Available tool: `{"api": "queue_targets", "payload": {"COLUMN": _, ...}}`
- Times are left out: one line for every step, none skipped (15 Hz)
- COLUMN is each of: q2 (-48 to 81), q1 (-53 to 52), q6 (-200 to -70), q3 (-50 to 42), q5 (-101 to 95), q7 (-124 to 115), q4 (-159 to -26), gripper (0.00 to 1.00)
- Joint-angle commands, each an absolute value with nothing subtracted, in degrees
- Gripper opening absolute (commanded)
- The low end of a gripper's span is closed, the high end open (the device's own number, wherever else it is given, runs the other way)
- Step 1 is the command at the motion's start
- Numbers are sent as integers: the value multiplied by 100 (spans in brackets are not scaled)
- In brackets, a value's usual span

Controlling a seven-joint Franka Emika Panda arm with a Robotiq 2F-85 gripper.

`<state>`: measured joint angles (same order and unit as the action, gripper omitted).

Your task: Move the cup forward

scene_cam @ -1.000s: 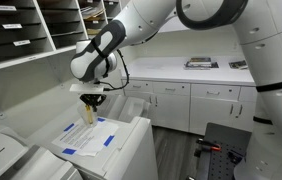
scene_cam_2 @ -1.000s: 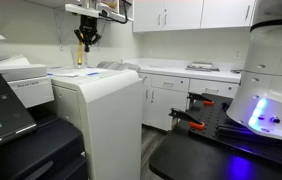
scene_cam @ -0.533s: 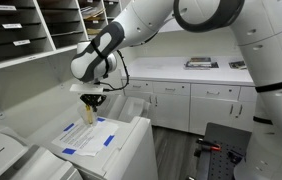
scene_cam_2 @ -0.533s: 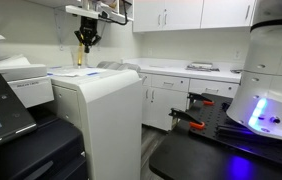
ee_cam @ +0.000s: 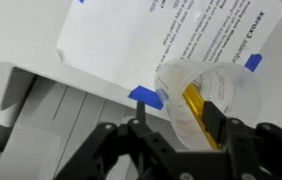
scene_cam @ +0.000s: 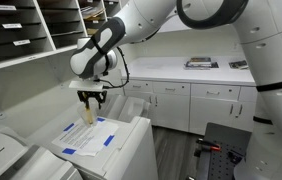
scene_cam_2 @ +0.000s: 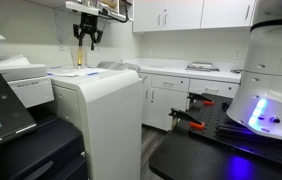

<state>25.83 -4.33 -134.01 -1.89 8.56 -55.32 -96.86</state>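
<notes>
The cup [scene_cam: 89, 114] is clear plastic, with a yellow object inside. It stands upright on the printed paper sheet [scene_cam: 93, 138] on top of the white copier [scene_cam: 131, 130]. My gripper [scene_cam: 92, 101] hangs just above it, open, with its fingers spread. In the wrist view I look down into the cup's pale rim [ee_cam: 191, 88], which sits between the black fingers [ee_cam: 141, 128], nearer the right one; the gripper [ee_cam: 178, 125] holds nothing. In the exterior view from the side, one finger still reaches down to the cup's mouth.
Blue tape [ee_cam: 146, 94] holds the sheet's corners to the copier lid. Mail slots [scene_cam: 26, 30] fill the wall behind. White cabinets and a counter [scene_cam: 186, 75] run along the back. A second printer [scene_cam_2: 16, 80] stands beside the copier.
The jaws have opened and let go of the cup. The gripper has risen slightly, and the cup stays standing on the sheet.
</notes>
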Motion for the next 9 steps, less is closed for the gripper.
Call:
{"api": "queue_targets", "payload": {"q2": 2001, "q1": -477, "q6": -13531, "q3": -211, "q5": 978, "q7": -5337, "q4": -10189, "gripper": 97}}
{"api": "queue_targets", "payload": {"q2": 1826, "q1": -502, "q6": -13428, "q3": -231, "q5": 894, "q7": -5352, "q4": -10289, "gripper": 100}}
{"api": "queue_targets", "payload": {"q2": 1618, "q1": -524, "q6": -13254, "q3": -252, "q5": 784, "q7": -5360, "q4": -10410, "gripper": 100}}
{"api": "queue_targets", "payload": {"q2": 1422, "q1": -521, "q6": -13077, "q3": -244, "q5": 722, "q7": -5338, "q4": -10525, "gripper": 100}}
{"api": "queue_targets", "payload": {"q2": 1178, "q1": -546, "q6": -13002, "q3": -265, "q5": 549, "q7": -5335, "q4": -10717, "gripper": 100}}
{"api": "queue_targets", "payload": {"q2": 960, "q1": -529, "q6": -12934, "q3": -244, "q5": 460, "q7": -5257, "q4": -10879, "gripper": 100}}
{"api": "queue_targets", "payload": {"q2": 703, "q1": -516, "q6": -12929, "q3": -228, "q5": 313, "q7": -5223, "q4": -11094, "gripper": 100}}
{"api": "queue_targets", "payload": {"q2": 470, "q1": -506, "q6": -12941, "q3": -216, "q5": 120, "q7": -5227, "q4": -11287, "gripper": 100}}
{"api": "queue_targets", "payload": {"q2": 228, "q1": -473, "q6": -13040, "q3": -183, "q5": -30, "q7": -5130, "q4": -11508, "gripper": 100}}
